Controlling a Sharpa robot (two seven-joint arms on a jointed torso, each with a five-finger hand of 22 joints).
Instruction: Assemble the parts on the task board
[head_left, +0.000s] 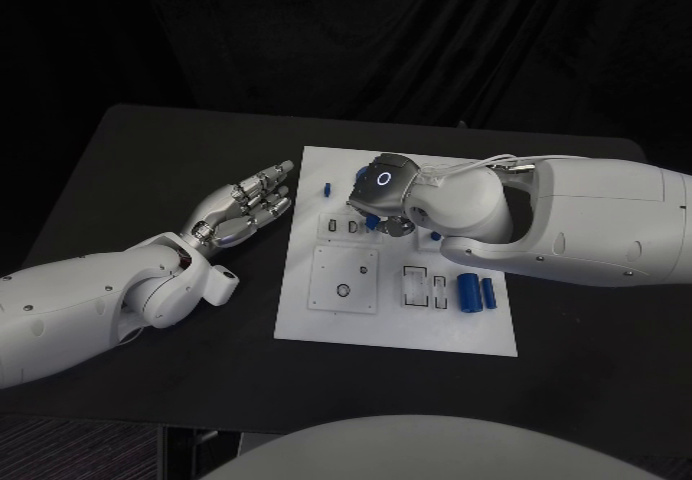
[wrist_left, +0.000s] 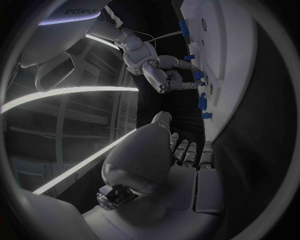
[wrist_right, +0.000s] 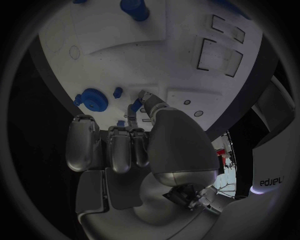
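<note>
The task board (head_left: 397, 320) sits mid-table. The right hand (head_left: 387, 192) hangs over its far half, fingers curled down among small blue parts (head_left: 372, 222); I cannot tell whether it grips one. The left hand (head_left: 248, 206) hovers just beside the board's left edge, fingers straight, holding nothing. Two blue cylinders (head_left: 477, 292) lie near the board's right edge.

one task board (head_left: 397, 330), two hands, several blue parts (head_left: 469, 291).

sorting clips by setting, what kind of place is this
Most likely a robotics lab test bench, not a home or factory line. A black table against dark drapes carries one white task board with small blue parts, and two white arms work it, the right robot hand over the board.
</note>
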